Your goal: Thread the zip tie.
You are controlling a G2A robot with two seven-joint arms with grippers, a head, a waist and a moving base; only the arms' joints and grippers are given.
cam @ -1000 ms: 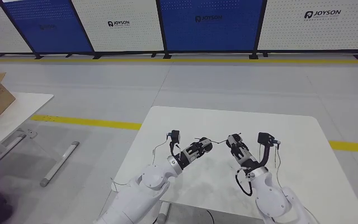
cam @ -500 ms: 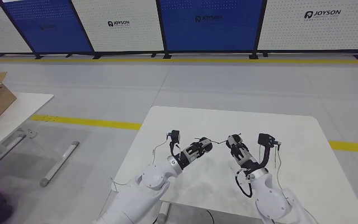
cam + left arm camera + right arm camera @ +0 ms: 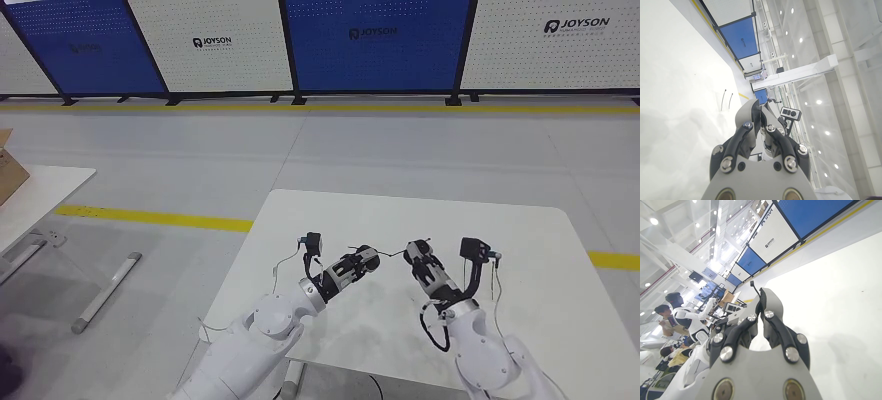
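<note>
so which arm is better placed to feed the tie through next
Left, probably: the left pincer is shut on the zip tie strap and faces the right pincer, which holds the head clear of its fingertips as a steady target.

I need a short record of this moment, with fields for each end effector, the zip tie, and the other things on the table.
right end effector: shut on the black zip tie, whose head end sticks out past the fingertips
left end effector: shut on a thin black strip, apparently the zip tie's tail
arms: the tips face each other, near but apart, above the white table
spare zip ties: two, lying side by side on the table, not touched
threading: no closed loop is visible
</note>
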